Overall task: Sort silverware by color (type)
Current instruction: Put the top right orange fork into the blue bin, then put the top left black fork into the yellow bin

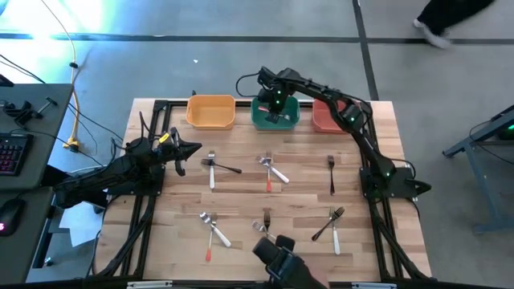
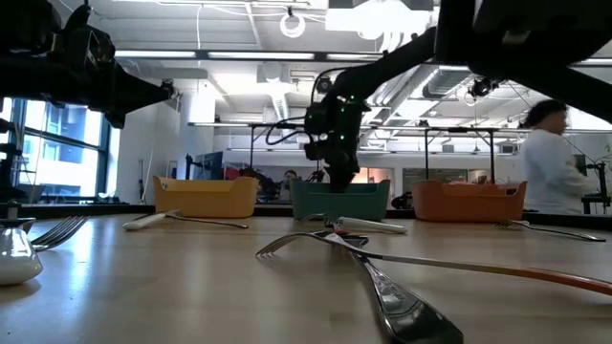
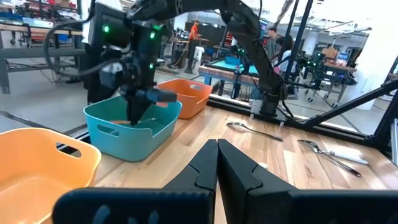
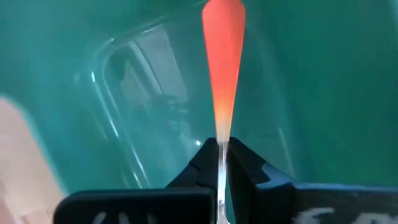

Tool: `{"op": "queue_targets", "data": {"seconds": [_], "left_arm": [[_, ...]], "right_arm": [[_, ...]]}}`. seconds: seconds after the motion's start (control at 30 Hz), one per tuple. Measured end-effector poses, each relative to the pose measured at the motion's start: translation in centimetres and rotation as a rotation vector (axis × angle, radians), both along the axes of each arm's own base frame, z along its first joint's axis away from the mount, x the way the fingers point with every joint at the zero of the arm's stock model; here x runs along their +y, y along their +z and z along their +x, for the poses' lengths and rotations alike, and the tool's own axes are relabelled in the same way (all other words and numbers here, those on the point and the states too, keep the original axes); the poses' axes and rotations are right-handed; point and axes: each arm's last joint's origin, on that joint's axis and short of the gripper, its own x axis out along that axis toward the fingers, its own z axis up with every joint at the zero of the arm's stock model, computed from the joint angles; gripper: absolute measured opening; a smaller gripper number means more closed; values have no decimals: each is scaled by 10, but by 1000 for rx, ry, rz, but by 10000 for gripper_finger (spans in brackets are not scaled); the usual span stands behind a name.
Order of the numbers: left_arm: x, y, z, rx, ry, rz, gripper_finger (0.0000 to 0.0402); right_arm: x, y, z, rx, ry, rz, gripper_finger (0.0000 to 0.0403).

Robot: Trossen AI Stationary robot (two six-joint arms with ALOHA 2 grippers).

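two grippers, both with fingers pressed together. right gripper (image 4: 222,152) hangs inside the green bin (image 1: 259,119), fingers clamped on a red-orange-handled utensil (image 4: 222,56); the right wrist view shows this grip closest, the thin handle tapering to silver metal where the fingers pinch it, teal bin wall all around. head of the piece hidden, fork or spoon cannot be told. high view shows that arm reaching across from the right side to the middle bin, and what it carries. left wrist view catches it from the side, dipped into the bin's mouth.

left gripper (image 3: 217,158) sits over the table's left edge, fingers closed on nothing, well apart from the cutlery.

three bins in a row at the far edge: yellow bin (image 1: 210,111), green, red bin (image 1: 324,119).

silverware (image 1: 269,170) lies scattered on the wooden table (image 1: 241,201), seen whole only from above: small clusters near the left centre, middle, right, and front. metal heads, slim handles in white, black, red-orange. some cross one another.

low view adds a fork (image 2: 316,241) lying close, tines raised off the wood, and a person in white (image 2: 550,167) beyond the table.
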Motion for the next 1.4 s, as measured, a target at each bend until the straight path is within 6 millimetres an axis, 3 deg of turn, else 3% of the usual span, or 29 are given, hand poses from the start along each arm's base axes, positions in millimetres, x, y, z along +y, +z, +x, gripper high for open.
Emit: {"op": "queue_targets", "data": {"seconds": [0.13, 0.27, 0.5, 0.63, 0.77, 0.83, 1.07, 1.23, 1.4], "left_arm": [[0, 2, 0, -13, 2, 30, 0], [0, 5, 0, -45, 7, 44, 0], [0, 5, 0, -26, 11, 72, 0], [0, 5, 0, -20, 12, 91, 0], [0, 4, 0, -18, 12, 91, 0], [0, 4, 0, -16, 12, 91, 0], [0, 4, 0, -13, 17, 103, 0], [1, 4, 0, -4, 32, 130, 0], [1, 5, 0, -10, 34, 135, 0]], "right_arm": [[-2, -2, 4, -25, 1, -24, 13], [-1, 1, 7, -13, 3, -85, 53], [-2, 31, 11, -66, 31, -135, 104], [-4, 44, 8, -193, 66, -26, 75], [-9, 32, 5, -313, 88, 32, 12], [-7, 29, 3, -334, 89, 13, 10], [36, 46, -3, -551, 104, -120, 3], [78, 54, -31, -737, -8, -290, 1], [131, 50, -67, -905, -117, -388, 0]]}}
